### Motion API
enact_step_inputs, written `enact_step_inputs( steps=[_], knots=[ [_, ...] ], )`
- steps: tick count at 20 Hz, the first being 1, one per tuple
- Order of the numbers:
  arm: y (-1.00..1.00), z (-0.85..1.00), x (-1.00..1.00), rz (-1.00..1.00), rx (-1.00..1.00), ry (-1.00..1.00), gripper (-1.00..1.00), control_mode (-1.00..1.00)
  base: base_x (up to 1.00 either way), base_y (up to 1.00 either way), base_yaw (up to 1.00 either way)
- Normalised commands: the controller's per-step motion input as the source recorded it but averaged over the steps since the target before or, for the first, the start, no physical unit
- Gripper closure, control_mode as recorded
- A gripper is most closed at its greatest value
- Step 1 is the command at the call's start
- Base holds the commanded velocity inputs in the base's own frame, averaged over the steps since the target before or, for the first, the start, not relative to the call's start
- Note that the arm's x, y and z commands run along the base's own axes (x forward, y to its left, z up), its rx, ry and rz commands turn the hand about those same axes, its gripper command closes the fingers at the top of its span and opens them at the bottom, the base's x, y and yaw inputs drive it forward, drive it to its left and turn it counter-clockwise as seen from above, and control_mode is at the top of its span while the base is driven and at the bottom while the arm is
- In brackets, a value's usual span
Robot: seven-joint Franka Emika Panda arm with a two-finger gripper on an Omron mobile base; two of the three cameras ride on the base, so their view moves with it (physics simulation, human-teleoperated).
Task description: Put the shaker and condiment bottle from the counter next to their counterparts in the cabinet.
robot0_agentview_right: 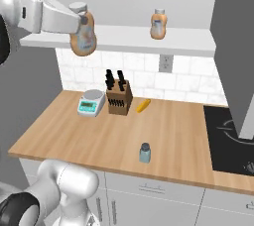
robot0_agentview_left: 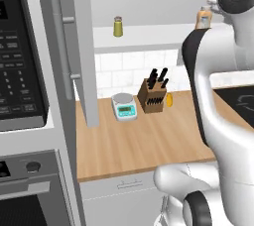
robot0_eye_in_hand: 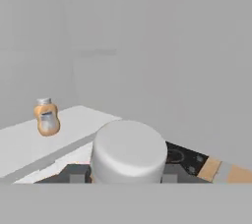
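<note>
Orange plastic bottle [robot0_agentview_right: 83, 35], clamped in the jaws just under its grey cap [robot0_eye_in_hand: 129, 150], looks light, stiff and smooth, so gripping the neck suits it.

Orange condiment bottle [robot0_agentview_right: 83, 34] aloft; shaker [robot0_agentview_right: 145, 153] upright on counter [robot0_agentview_right: 59, 131]

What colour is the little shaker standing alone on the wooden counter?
Blue-grey with a darker grey cap: the shaker, best in the right base view.

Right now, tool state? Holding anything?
Tool: closed on the condiment bottle, gripping it just under the cap and holding it up at the level of the cabinet shelf.
</note>
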Motion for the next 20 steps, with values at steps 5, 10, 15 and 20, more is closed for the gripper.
enact_step_inputs(
  steps=[5, 10, 15, 20],
  knots=[
    [0.12, -0.34, 0.00, 0.02, -0.22, -0.49, 1.00, -1.00, 0.00, 0.00, 0.00],
    [0.02, -0.21, 0.04, -0.01, -0.10, -0.12, 1.00, -1.00, 0.00, 0.00, 0.00],
    [0.00, 0.54, 0.17, -0.04, 0.00, 0.03, 1.00, -1.00, 0.00, 0.00, 0.00],
    [0.00, 0.49, 0.32, 0.00, 0.00, 0.18, 1.00, -1.00, 0.00, 0.00, 0.00]
  ],
)
